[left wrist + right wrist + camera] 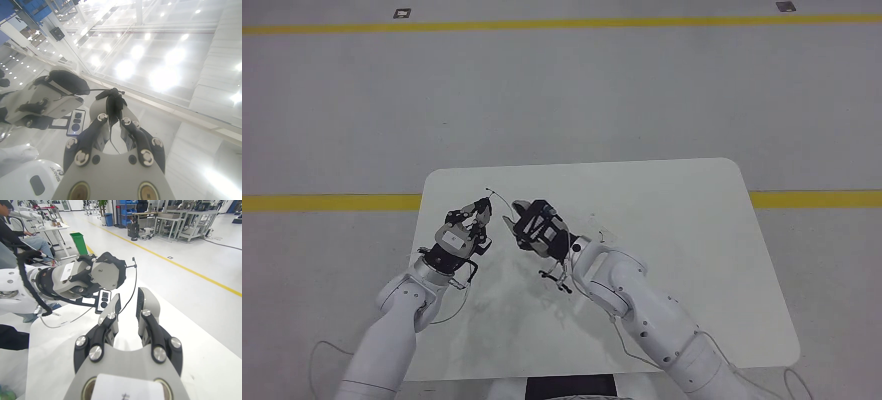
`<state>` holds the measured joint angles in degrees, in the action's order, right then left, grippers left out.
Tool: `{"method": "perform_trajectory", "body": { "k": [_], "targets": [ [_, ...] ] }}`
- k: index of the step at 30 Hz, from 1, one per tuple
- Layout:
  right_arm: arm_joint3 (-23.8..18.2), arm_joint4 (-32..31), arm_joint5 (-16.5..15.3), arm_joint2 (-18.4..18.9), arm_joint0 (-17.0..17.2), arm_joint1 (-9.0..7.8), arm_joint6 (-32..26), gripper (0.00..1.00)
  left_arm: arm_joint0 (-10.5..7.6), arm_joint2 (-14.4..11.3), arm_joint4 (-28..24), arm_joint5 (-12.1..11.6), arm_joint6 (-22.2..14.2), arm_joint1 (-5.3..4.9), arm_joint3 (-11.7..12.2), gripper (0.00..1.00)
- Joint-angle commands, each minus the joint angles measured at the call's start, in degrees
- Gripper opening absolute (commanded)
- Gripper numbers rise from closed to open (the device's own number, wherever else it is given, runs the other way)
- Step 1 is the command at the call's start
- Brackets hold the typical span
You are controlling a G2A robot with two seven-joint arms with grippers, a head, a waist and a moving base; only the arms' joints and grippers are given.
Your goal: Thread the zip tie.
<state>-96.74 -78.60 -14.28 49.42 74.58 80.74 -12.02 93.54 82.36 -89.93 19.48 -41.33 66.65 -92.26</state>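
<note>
More than half done. Left gripper (114, 100) clenched on zip tie (135, 266) near head end, held above table (672, 230) at about 10 o'clock of tabletop. Right gripper (129, 294) at its 3 o'clock, fingers spread, strap hanging loose between them. Tip through head: yes. Judged remaining: grab free end, pull snug.

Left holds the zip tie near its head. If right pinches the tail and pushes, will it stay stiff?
Probably springy, not stiff: the zip tie curves in a free arc from the left gripper toward the right gripper. It looks thin, so it may buckle if pushed far from its tip, and should feel light.
</note>
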Motion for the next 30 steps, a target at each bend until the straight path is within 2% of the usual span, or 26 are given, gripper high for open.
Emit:
{"method": "perform_trajectory", "body": {
  "k": [1, 14, 20, 30],
  "targets": [
    [-0.16, -0.3, 0.39, 0.11, 0.13, -0.02, 0.35, 0.22, 0.0, 0.0, 0.0, 0.0, 0.0, 0.0, 0.0, 0.0],
    [-0.66, -0.79, 2.46, 0.61, 0.66, -0.04, 0.7, 0.19, 0.0, 0.0, 0.0, 0.0, 0.0, 0.0, 0.0, 0.0],
    [-0.94, -1.34, 3.6, 1.22, 0.86, -0.12, -0.26, 0.22, 0.0, 0.0, 0.0, 0.0, 0.0, 0.0, 0.0, 0.0],
    [-0.87, -0.99, 3.77, 1.23, 0.61, -0.02, -0.65, 0.15, 0.0, 0.0, 0.0, 0.0, 0.0, 0.0, 0.0, 0.0]
  ]
}}
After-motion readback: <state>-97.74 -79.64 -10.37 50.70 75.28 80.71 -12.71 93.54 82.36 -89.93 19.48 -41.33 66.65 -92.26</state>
